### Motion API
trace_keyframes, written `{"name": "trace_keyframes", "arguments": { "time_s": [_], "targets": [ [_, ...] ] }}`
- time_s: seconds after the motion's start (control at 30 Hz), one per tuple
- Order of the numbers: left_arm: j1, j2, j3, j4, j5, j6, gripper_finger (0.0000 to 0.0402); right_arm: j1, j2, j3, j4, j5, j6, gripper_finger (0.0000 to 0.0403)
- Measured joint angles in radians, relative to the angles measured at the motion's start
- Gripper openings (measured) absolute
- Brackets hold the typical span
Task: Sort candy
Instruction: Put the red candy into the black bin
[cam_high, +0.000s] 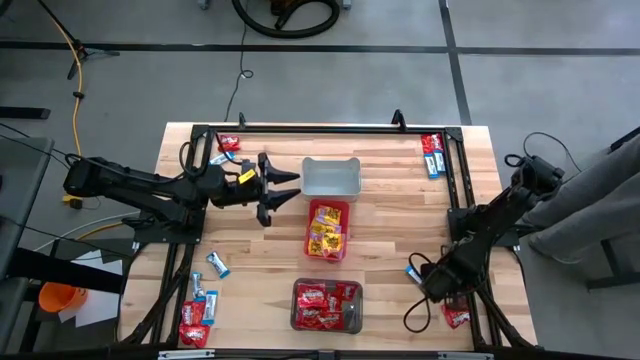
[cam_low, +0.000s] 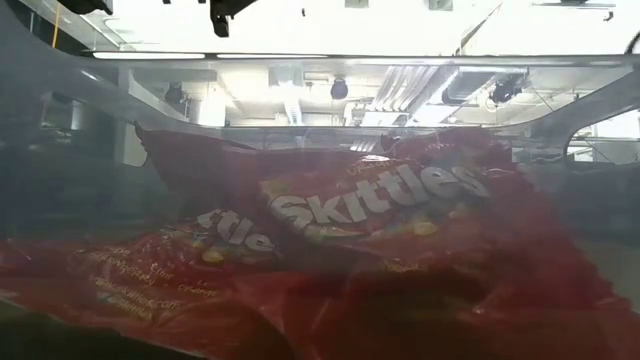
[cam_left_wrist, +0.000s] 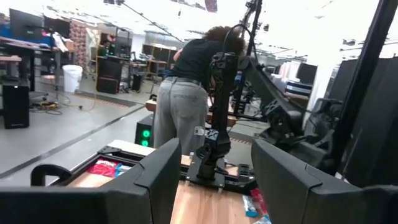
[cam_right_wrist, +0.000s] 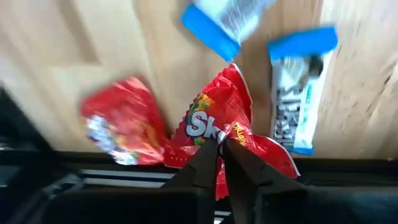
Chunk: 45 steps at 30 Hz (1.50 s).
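the right hand (cam_right_wrist: 219, 144) is down at the near right corner of the wooden bench (cam_high: 400, 215), its two dark fingers pressed together on the lower edge of a red skittles packet (cam_right_wrist: 217, 121). in the right wrist view that packet is lifted and creased between the fingertips, with a second red packet (cam_right_wrist: 121, 130) just beside it, a blue-and-white packet (cam_right_wrist: 297, 93) on its other side, and another blue-and-white one (cam_right_wrist: 224, 22) farther off, blurred.

the left hand (cam_high: 290, 187) hangs over the middle of the bench near the far side, its fingers spread with nothing between them, pointing toward the empty grey bin (cam_high: 331, 177). in the left wrist view the two fingers stand well apart, and beyond them a person bends over in the room behind the bench.

the pink bin (cam_high: 327, 229) sits at the centre holding yellow packets. the dark bin (cam_high: 327, 305) at the near edge is full of red skittles packets, which fill the low view.

loose candy lies in the corners: red and blue-and-white packets (cam_high: 432, 152) at the far right, a red one (cam_high: 229, 143) and a blue-and-white one (cam_high: 219, 159) at the far left, and a cluster (cam_high: 200, 310) at the near left.
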Motion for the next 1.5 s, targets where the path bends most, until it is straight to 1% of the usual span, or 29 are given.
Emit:
{"name": "trace_keyframes", "arguments": {
  "time_s": [0.1,0.17,0.27,0.37,0.43,0.5,0.57,0.77,0.83,0.9,0.97,1.07,1.13,1.27,1.5],
  "targets": [
    [0.0,0.0,0.0,0.0,-0.01,0.0,0.0184,-0.017,-0.026,0.079,-0.044,0.025,0.0,0.0007],
    [0.0,0.0,0.0,0.0,-0.011,0.0,0.0184,-0.022,-0.054,0.145,-0.084,0.07,0.006,0.0006],
    [0.0,0.0,0.0,0.0,-0.011,0.0,0.0184,-0.031,-0.098,0.254,-0.126,0.191,0.008,0.0003],
    [0.0,0.0,0.0,0.001,-0.01,0.0,0.0184,-0.052,-0.144,0.342,-0.086,0.341,-0.03,0.0004],
    [0.0,0.0,0.0,0.002,-0.011,0.0,0.0184,-0.071,-0.167,0.378,-0.01,0.461,-0.083,0.0003],
    [0.0,0.0,0.0,0.002,-0.01,0.0,0.0184,-0.096,-0.186,0.384,0.09,0.574,-0.137,0.0001],
    [0.0,0.0,0.0,0.003,-0.01,0.0,0.0184,-0.13,-0.194,0.378,0.222,0.657,-0.198,0.0002],
    [0.0,0.0,0.0,0.01,-0.01,-0.012,0.0184,-0.264,-0.185,0.34,0.573,0.79,-0.482,0.0001],
    [0.0,0.0,0.0,0.01,-0.003,-0.027,0.0184,-0.317,-0.18,0.325,0.676,0.804,-0.565,0.0],
    [0.0,0.0,0.0,0.01,0.014,-0.03,0.0184,-0.368,-0.18,0.301,0.783,0.795,-0.631,0.0],
    [0.0,0.0,0.0,0.01,0.027,-0.028,0.0184,-0.41,-0.18,0.272,0.867,0.761,-0.676,0.0],
    [0.0,0.0,0.0,0.01,0.028,-0.029,0.0184,-0.451,-0.18,0.251,0.924,0.693,-0.691,0.0],
    [0.0,0.0,0.0,0.01,0.028,-0.028,0.0184,-0.47,-0.18,0.245,0.943,0.656,-0.692,0.0],
    [0.0,0.0,0.0,0.009,0.028,-0.028,0.0184,-0.481,-0.18,0.244,0.965,0.625,-0.721,0.0],
    [0.0,0.0,0.0,0.007,0.028,-0.027,0.0184,-0.481,-0.18,0.244,0.975,0.618,-0.723,0.0]
  ]
}}
